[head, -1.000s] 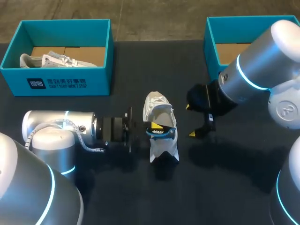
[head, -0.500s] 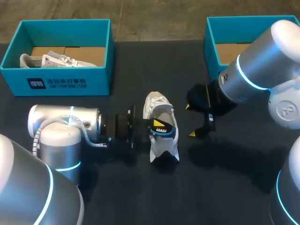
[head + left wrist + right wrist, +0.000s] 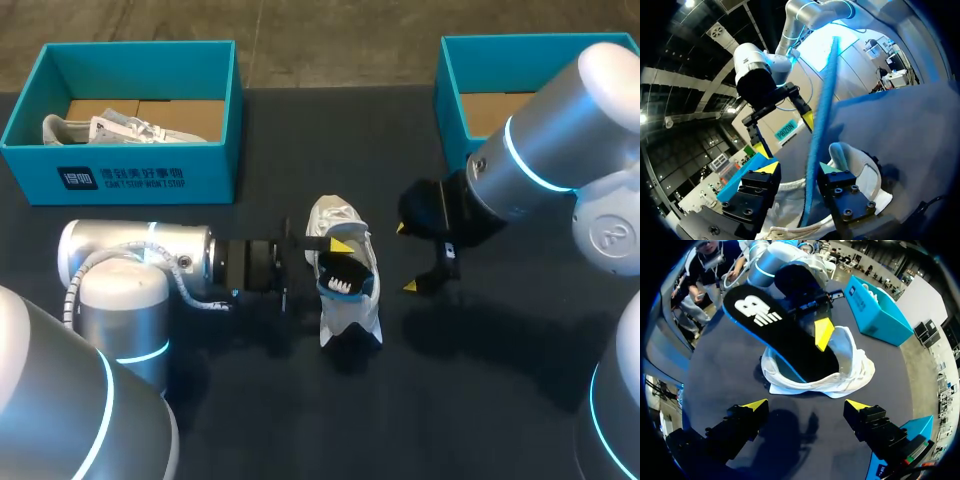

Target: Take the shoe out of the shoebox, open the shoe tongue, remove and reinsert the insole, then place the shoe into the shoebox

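A white shoe [image 3: 340,300] lies on the dark table between my arms. Its black insole [image 3: 346,279], blue-edged, stands tilted with its front end inside the shoe [image 3: 845,377]. My left gripper [image 3: 337,262] is at the shoe's opening with its fingers apart. In the left wrist view the insole [image 3: 821,115] shows edge-on between them, close to one finger [image 3: 842,186] and clear of the other. The insole [image 3: 775,330] shows its printed face in the right wrist view. My right gripper [image 3: 408,258] hangs open just right of the shoe, holding nothing.
A teal shoebox [image 3: 130,175] at the back left holds another white shoe [image 3: 110,128]. A second teal shoebox [image 3: 452,75] stands at the back right, partly behind my right arm. Bare dark table lies in front of the shoe.
My left gripper's fingers have spread apart, letting go of the insole they were shut on. The insole now leans over the shoe's opening. The right arm has not moved.
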